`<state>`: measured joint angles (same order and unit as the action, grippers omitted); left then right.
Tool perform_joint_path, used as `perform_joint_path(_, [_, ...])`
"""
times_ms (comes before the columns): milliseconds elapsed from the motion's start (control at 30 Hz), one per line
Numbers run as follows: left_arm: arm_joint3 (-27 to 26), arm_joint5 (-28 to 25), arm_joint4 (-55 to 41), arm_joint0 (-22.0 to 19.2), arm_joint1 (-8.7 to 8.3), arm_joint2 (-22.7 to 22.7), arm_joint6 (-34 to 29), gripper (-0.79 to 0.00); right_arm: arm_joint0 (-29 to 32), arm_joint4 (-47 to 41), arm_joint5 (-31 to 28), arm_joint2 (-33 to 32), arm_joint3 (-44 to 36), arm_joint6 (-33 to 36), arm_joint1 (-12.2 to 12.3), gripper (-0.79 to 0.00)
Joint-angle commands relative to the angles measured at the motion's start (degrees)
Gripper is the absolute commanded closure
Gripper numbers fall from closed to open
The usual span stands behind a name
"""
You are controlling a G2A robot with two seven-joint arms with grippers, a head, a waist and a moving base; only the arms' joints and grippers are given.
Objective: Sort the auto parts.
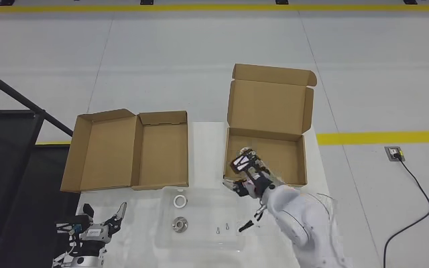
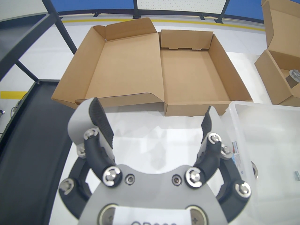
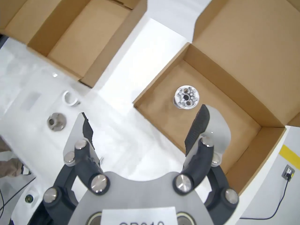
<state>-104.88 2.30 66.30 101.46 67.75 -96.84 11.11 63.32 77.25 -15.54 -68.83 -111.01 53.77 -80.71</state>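
Lower centre of the top view, inside the clear tray [image 1: 201, 238], sit the parts not yet sorted: a metal hub [image 1: 179, 225], a white ring [image 1: 180, 200] just above it in frame, and two tiny fasteners [image 1: 222, 229] off to the right. The hub looks solid and rigid, likely heavy for its bulk and slick against rubber pads. My call is a firm squeeze across the flange rim, coming straight down. The ring reads as light and thin-walled, probably plastic, so pinch it gently across the outside. Those fasteners look small enough to roll or skip away. A second flanged metal part [image 3: 186, 97] already lies on the floor of the right box [image 1: 288, 161], left of centre, near the left wall. The right gripper [image 3: 143, 118] hangs spread wide and empty, one finger on the tray side, the other over the box. The left gripper [image 1: 104, 214], lower left, is spread wide too, nothing in it, just beside the tray. The left box [image 1: 161, 154] lies flat open, left of centre.
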Motion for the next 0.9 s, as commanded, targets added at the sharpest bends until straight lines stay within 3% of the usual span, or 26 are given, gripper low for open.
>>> perform_joint_path(0, [0.0,0.0,0.0,0.0,0.0,0.0,0.0,-0.785,3.38,0.1,-2.3,1.13,-5.47,4.01,0.33,-0.785])
perform_joint_path(167, [0.0,0.0,0.0,0.0,0.0,0.0,0.0,-0.785,6.05,1.0,-4.93,6.25,-7.05,13.52,0.61,-0.785])
perform_joint_path(467, [0.0,0.0,0.0,0.0,0.0,0.0,0.0,-0.785,3.34,7.02,2.68,15.94,2.5,15.76,-0.69,-0.76])
perform_joint_path(567, [0.0,0.0,0.0,0.0,0.0,0.0,0.0,-0.785,1.05,8.99,6.64,17.32,7.19,16.64,-1.31,-0.677])
perform_joint_path(767, [0.0,0.0,0.0,0.0,0.0,0.0,0.0,-0.785,-1.02,8.92,11.02,19.05,12.39,16.69,-2.34,-0.44])
perform_joint_path(867, [0.0,0.0,0.0,0.0,0.0,0.0,0.0,-0.785,-1.14,10.09,12.95,19.56,13.74,16.81,-2.62,-0.422])
